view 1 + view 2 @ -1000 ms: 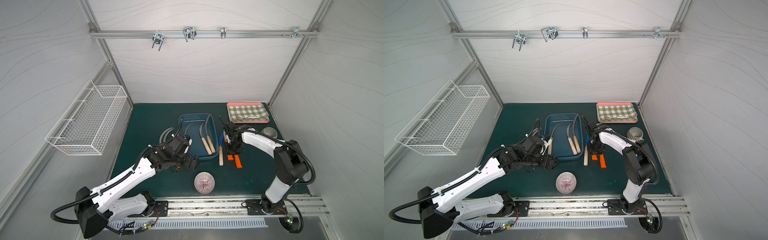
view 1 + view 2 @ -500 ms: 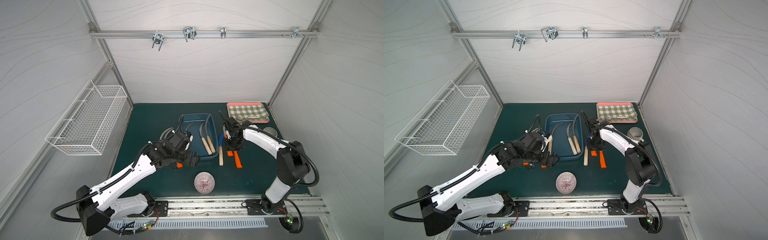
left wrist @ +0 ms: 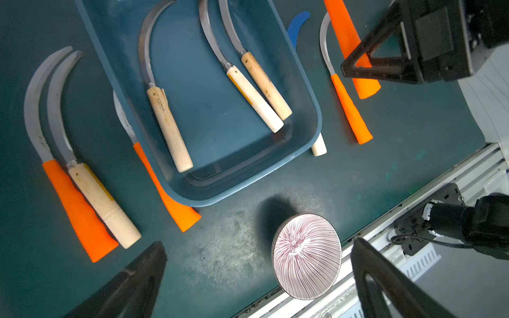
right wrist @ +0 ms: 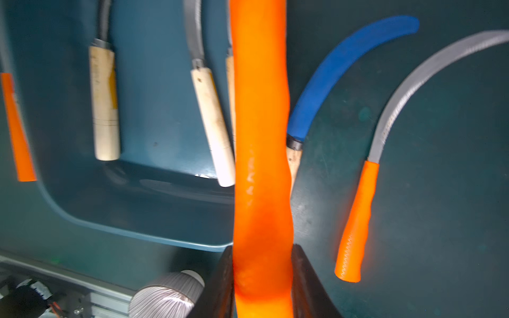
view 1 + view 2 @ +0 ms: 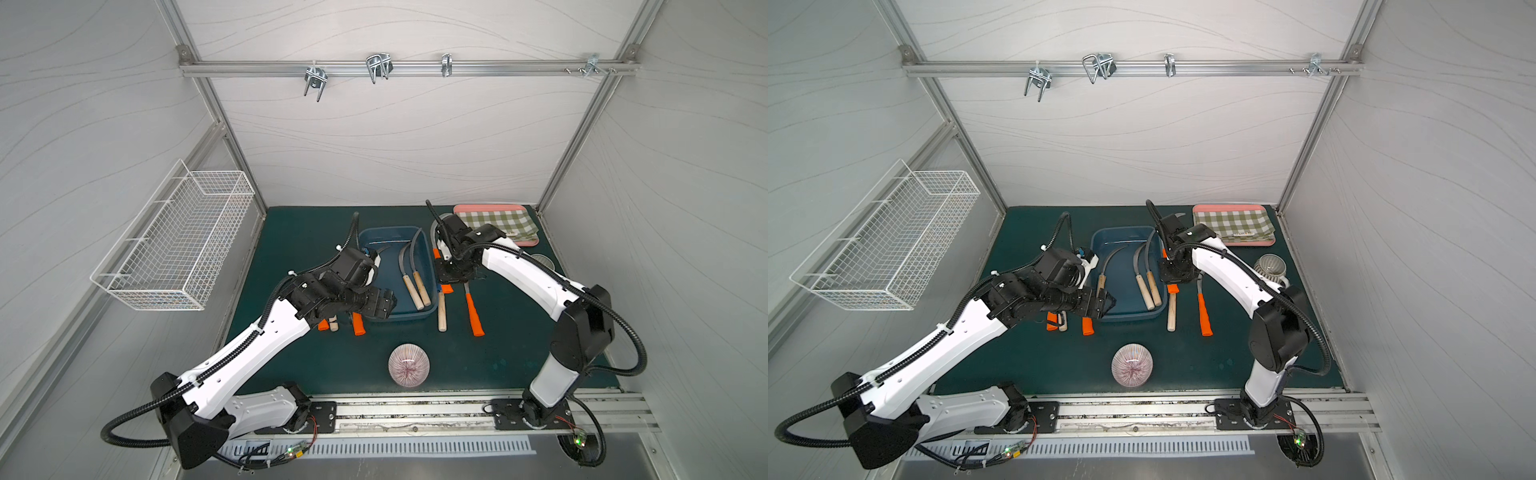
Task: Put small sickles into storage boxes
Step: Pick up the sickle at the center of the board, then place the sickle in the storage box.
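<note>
The dark blue storage box (image 5: 399,320) (image 5: 1126,316) sits mid-mat and holds three wood-handled small sickles (image 3: 168,129) (image 3: 256,99). My right gripper (image 4: 261,253) (image 5: 453,274) is shut on an orange-handled sickle (image 4: 261,165), raised beside the box's right wall. On the mat to the right lie a blue-bladed sickle (image 4: 344,63) (image 5: 441,311) and an orange-handled one (image 4: 355,220) (image 5: 473,311). Left of the box lie two orange-handled sickles (image 3: 80,209) (image 3: 170,198) and a wooden one (image 3: 102,201). My left gripper (image 3: 259,243) (image 5: 380,303) hangs open and empty over the box's front left corner.
A striped bowl (image 5: 408,365) (image 3: 305,256) lies near the front edge. A pink tray with checked cloth (image 5: 494,220) is at the back right, and a ribbed grey cup (image 5: 1268,266) stands by the right arm. A white wire basket (image 5: 178,241) hangs on the left wall.
My right gripper has risen and shifted back and towards the box with the orange-handled sickle in it. My left arm has drawn back a little, uncovering the handles left of the box.
</note>
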`<action>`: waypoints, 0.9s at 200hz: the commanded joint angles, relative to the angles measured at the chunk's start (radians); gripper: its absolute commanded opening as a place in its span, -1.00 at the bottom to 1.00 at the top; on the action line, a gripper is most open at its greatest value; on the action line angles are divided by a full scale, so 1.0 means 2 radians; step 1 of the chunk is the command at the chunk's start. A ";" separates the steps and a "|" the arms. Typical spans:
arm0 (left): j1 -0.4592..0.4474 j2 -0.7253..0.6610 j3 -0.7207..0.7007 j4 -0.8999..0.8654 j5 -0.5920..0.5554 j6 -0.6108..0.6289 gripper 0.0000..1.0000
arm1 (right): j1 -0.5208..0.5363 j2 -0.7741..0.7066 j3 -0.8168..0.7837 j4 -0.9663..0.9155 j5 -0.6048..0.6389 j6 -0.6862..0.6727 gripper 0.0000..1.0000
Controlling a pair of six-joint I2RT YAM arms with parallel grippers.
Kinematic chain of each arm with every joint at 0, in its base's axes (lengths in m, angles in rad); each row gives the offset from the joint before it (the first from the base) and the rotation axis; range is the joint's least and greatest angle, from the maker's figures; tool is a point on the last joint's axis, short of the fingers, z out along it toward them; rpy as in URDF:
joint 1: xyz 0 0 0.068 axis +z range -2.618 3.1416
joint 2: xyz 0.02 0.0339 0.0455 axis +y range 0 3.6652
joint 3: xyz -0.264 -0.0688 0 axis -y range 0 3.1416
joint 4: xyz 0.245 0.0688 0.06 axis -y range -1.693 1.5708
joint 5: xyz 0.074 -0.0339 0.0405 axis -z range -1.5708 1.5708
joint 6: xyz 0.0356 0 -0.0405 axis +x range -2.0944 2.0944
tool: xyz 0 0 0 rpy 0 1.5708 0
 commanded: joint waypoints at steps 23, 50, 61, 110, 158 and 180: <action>0.020 -0.010 0.030 -0.019 -0.001 0.011 0.98 | 0.026 0.045 0.055 -0.026 -0.002 0.004 -0.86; 0.035 -0.018 0.028 -0.023 0.006 -0.004 0.98 | 0.038 0.068 0.077 -0.025 -0.012 0.010 -0.86; 0.041 -0.022 0.027 -0.024 0.008 -0.007 0.98 | 0.042 0.077 0.083 -0.023 -0.016 0.011 -0.86; 0.057 -0.040 0.025 -0.039 0.011 -0.013 0.98 | 0.059 0.121 0.108 -0.012 -0.033 0.023 -0.86; 0.064 -0.056 0.014 -0.055 0.015 -0.030 0.98 | 0.061 0.155 0.107 0.018 -0.046 0.031 -0.86; 0.065 -0.063 0.008 -0.060 0.013 -0.030 0.98 | 0.061 0.172 0.109 0.030 -0.055 0.034 -0.85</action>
